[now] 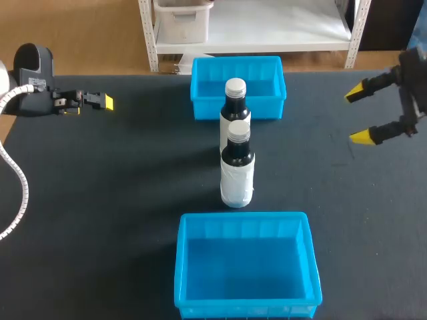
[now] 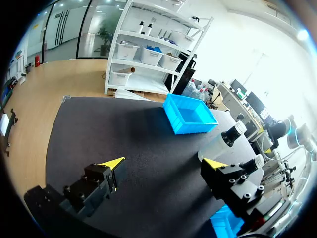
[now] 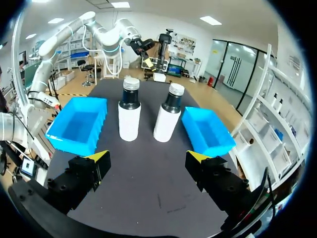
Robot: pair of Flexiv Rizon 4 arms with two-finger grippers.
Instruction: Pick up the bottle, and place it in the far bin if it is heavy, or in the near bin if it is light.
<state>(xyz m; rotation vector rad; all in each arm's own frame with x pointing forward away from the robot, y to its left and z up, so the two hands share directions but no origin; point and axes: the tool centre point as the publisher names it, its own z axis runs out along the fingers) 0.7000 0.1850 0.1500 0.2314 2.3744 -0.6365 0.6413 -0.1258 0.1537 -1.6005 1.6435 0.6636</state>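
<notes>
Black matte table top (image 1: 120, 173). Two dark bottles with white sleeves and white caps stand upright on its centre line, one behind the other. The nearer bottle (image 1: 237, 175) stands between the two bins. The farther bottle (image 1: 235, 110) stands just in front of the far bright-blue plastic bin (image 1: 200, 90), and from above its cap overlaps the bin's front wall. Contact with the wall cannot be judged from there. In the right wrist view the farther bottle (image 3: 166, 119) looks just clear of the far bin (image 3: 208, 131), and a narrow gap separates it from the nearer bottle (image 3: 130, 116). The near bright-blue plastic bin (image 1: 190, 267) sits at the table's front edge, in line with the bottles. The left gripper (image 2: 164, 163) is held low over the table's left side, well apart from the bottles. It is angled down across the mat toward the far bin (image 2: 190, 115), fingers spread wide with nothing between them. The right gripper (image 1: 360, 115) hangs over the right side, aimed inward at the bottles, yellow tips parted and holding nothing.
</notes>
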